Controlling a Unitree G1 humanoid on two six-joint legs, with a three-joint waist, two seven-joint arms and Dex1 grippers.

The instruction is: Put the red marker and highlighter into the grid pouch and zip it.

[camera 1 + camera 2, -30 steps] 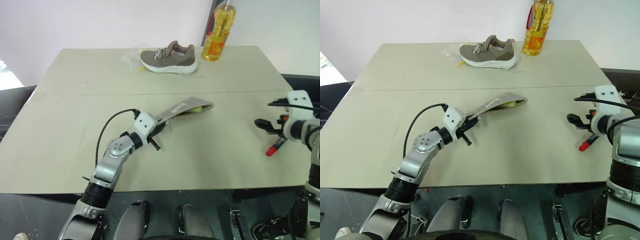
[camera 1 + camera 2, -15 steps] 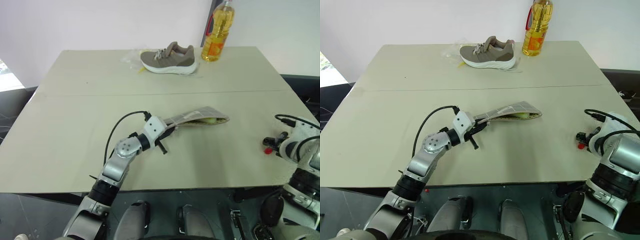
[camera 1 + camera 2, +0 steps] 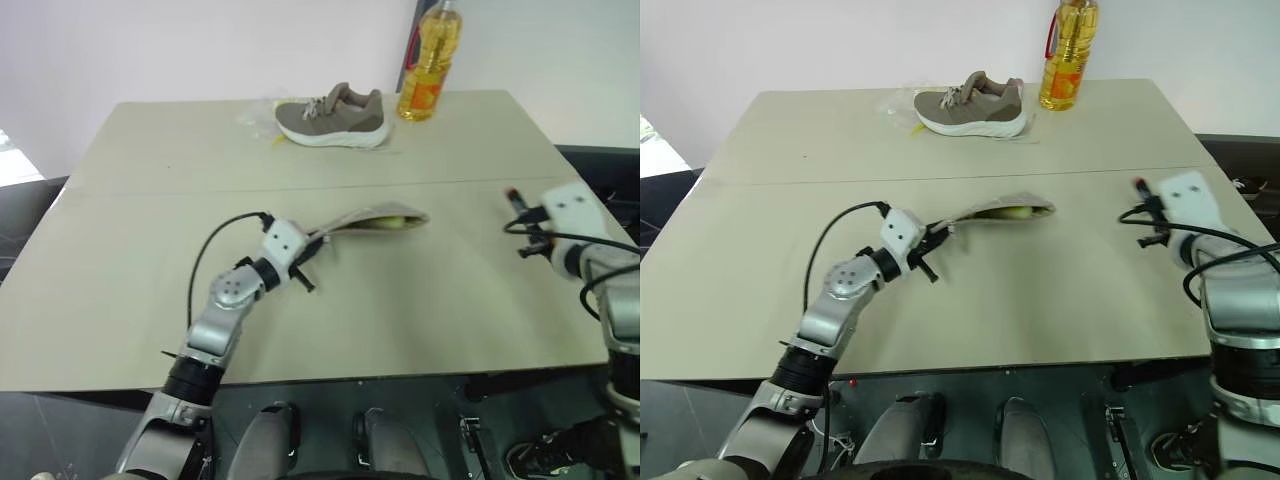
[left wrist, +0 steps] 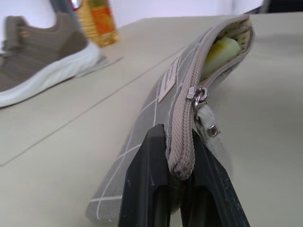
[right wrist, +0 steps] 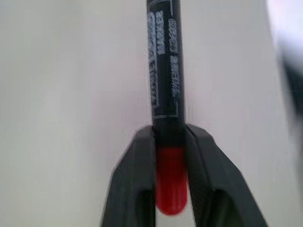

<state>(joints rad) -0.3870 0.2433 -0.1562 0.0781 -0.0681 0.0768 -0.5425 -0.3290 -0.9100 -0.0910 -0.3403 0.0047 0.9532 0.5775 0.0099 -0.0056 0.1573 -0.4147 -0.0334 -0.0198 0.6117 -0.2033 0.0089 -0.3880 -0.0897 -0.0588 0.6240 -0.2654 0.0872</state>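
Lifted off the table (image 3: 120, 240) since a second earlier, the red marker (image 5: 165, 90) sat pinched between the right gripper (image 5: 169, 142) fingers near the right edge. Left gripper (image 4: 177, 156) clamped the grid pouch (image 4: 156, 109), soft grey fabric, mouth gaping mid-table over the glossy yellow highlighter (image 4: 220, 51). Bare tabletop lay between them.

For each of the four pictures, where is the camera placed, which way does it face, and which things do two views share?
Left eye view: head, looking down on the table; both arms show.
Right eye view: head, same scene: shoe, oil bottle.
Left wrist view: along the left gripper, shut on the grid pouch; highlighter inside.
Right wrist view: along the right gripper, holding the red marker.
Shared: left wrist and head views show pouch, shoe, bottle.
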